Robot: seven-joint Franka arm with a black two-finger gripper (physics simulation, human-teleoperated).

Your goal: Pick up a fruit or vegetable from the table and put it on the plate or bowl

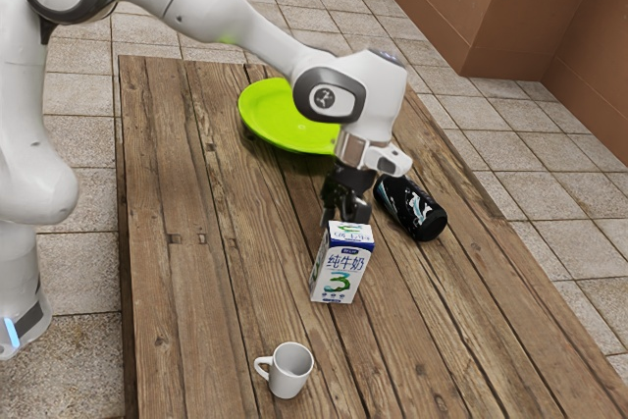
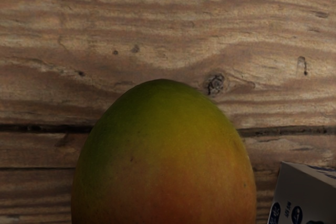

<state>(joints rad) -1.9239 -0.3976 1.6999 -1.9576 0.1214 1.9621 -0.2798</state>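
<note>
Mango under the claw, next to the milk carton; plate not yet loaded.
The wooden surface (image 1: pixel 196 242) is noted first. The green plate (image 1: pixel 280 115) lies well behind the milk carton (image 1: pixel 341 262). The claw (image 1: pixel 345 208) is held just behind the carton's top, and whether it is clenched cannot be told. The mango (image 2: pixel 163 161) is seen just beside the carton. It is judged firm, smooth and fairly heavy, so a hold across its widest middle is advised.

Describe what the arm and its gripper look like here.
The arm is glossy white with rounded links and dark grey joint caps; the wrist cap bears a small white logo. A blue light glows at the base. The gripper is black under a white hand.
</note>
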